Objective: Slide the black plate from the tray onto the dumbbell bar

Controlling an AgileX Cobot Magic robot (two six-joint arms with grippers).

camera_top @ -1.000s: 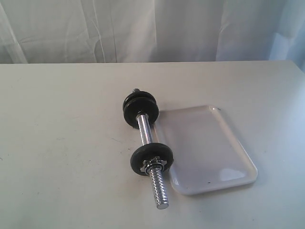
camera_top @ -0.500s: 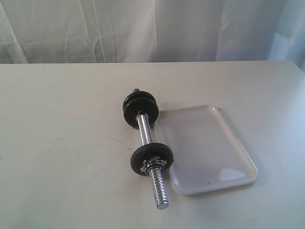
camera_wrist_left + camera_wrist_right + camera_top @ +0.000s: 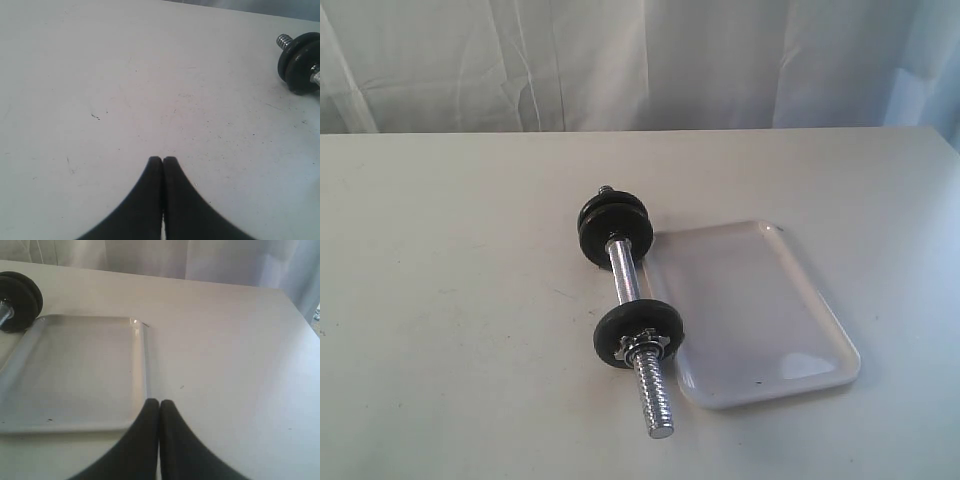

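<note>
The dumbbell bar (image 3: 623,275) lies on the table, left of the tray (image 3: 750,310), its threaded near end (image 3: 653,395) pointing toward the front. The black plate (image 3: 638,325) sits on the bar with the silver star nut (image 3: 645,347) against its near face. Two grey-black discs (image 3: 615,228) sit at the far end. The white tray holds nothing. Neither gripper shows in the exterior view. My left gripper (image 3: 163,160) is shut over bare table, with the far discs (image 3: 301,62) well off to one side. My right gripper (image 3: 159,402) is shut by the tray's (image 3: 75,370) corner.
A white curtain (image 3: 640,60) hangs behind the table's far edge. The right wrist view shows the far discs (image 3: 20,297) beyond the tray, and the table's right edge (image 3: 300,315) with a drop beyond it.
</note>
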